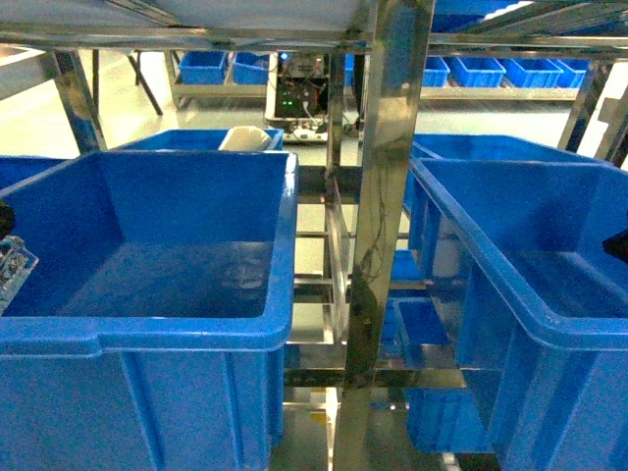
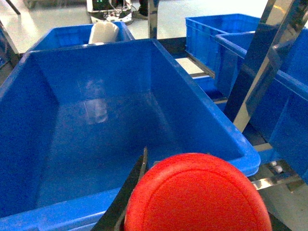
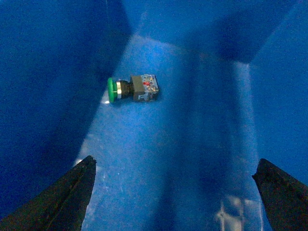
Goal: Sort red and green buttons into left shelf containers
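The red button's (image 2: 197,195) domed cap fills the bottom of the left wrist view, and my left gripper (image 2: 197,168) is shut on it, just over the near rim of a large, deep blue container (image 2: 96,144). No button shows inside that container (image 1: 177,275). In the head view the button's translucent block (image 1: 12,267) peeks in at the left edge. The green button (image 3: 132,89) lies on its side on the floor of a second blue container (image 3: 192,144). My right gripper (image 3: 175,192) hangs open above that floor, nearer the camera than the green button and not touching it.
A shiny metal shelf post (image 1: 388,196) stands between the left container and the right container (image 1: 530,255). More blue tubs sit behind, one holding a white object (image 1: 245,138). Small blue trays (image 1: 510,71) line a far shelf. A metal rail (image 1: 196,39) runs overhead.
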